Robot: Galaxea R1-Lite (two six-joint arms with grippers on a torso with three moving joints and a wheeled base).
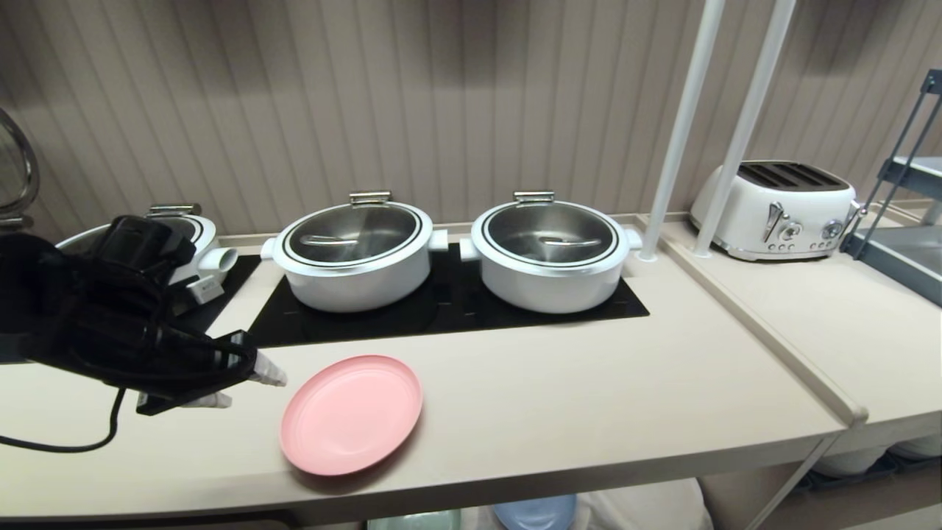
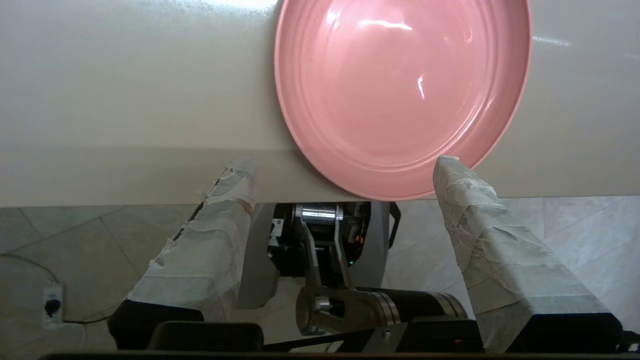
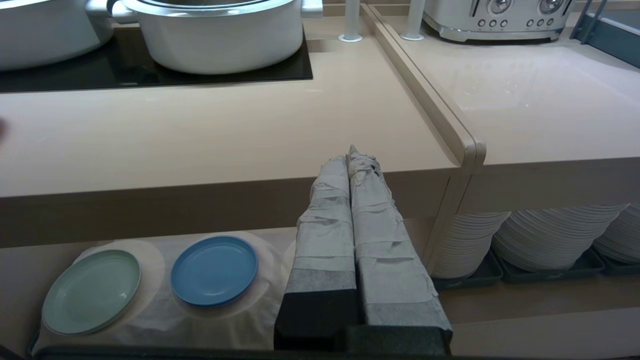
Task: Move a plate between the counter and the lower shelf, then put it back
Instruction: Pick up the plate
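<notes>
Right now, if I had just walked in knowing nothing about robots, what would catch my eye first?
Probably the pink plate, lying flat near the front edge of the beige counter, with the left gripper open just beside it and holding nothing. Behind it, two white lidded pots stand on the black cooktop. On the lower shelf, a blue plate and a mint-green plate lie on a white cloth.

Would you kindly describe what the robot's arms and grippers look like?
The left gripper has two long wedge-shaped fingers wrapped in wrinkled pale grey tape on black bases; its arm is bulky black, trailing a black cable. The right gripper has the same taped fingers and black bases.
</notes>
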